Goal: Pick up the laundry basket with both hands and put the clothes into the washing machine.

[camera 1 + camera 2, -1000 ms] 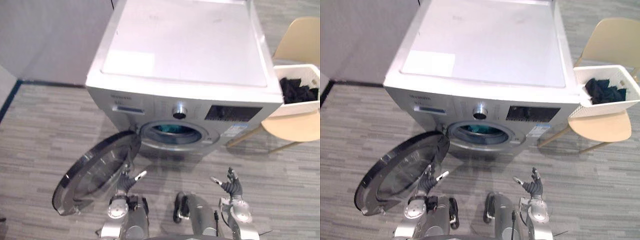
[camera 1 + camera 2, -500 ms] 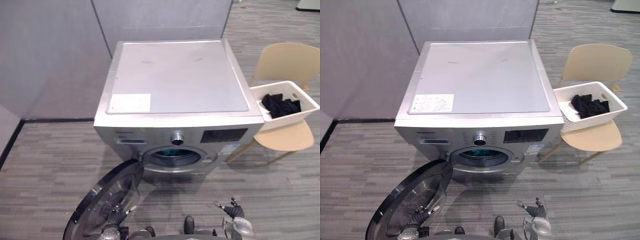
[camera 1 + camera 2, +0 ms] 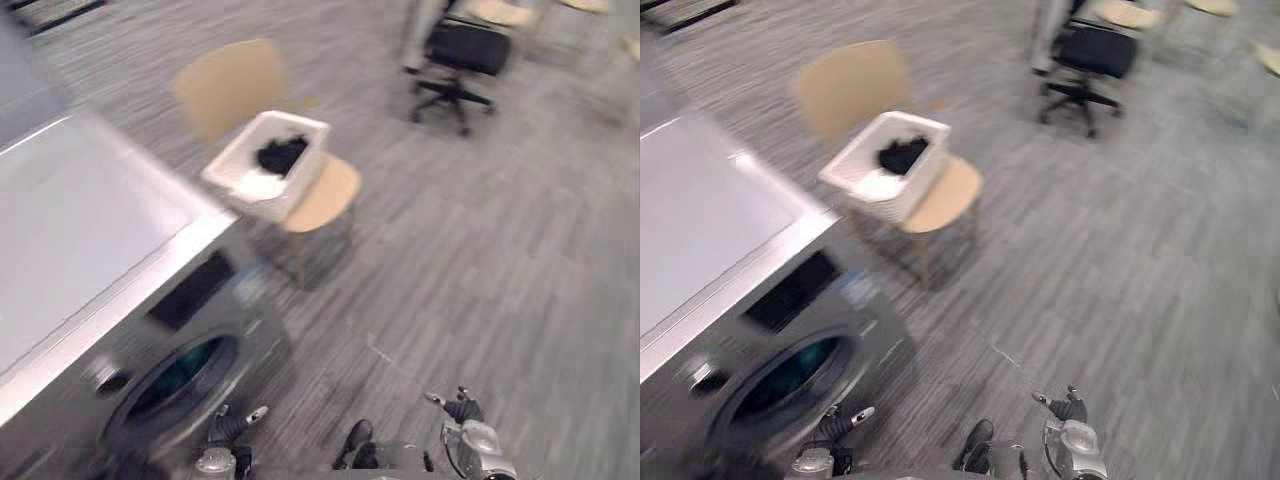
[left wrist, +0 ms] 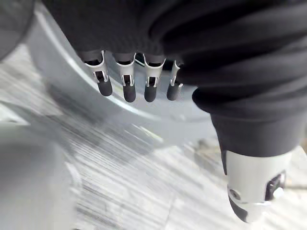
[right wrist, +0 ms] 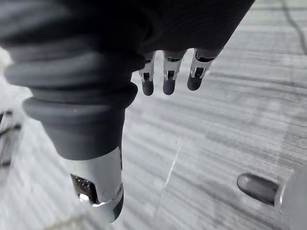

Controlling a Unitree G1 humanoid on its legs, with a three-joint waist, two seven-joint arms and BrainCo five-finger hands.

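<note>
Boxy white laundry basket (image 3: 305,172), apparently plastic, on curved tan chair (image 3: 225,90).

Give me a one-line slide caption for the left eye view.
Laundry basket of dark clothes on a tan chair beside the washing machine; left hand and right hand open, empty.

The grey floor (image 3: 500,260) carries the washing machine (image 3: 90,230) near left, a tan chair (image 3: 326,196) holding the basket (image 3: 250,190) beyond it, and a black office chair (image 3: 462,50) far right.
</note>
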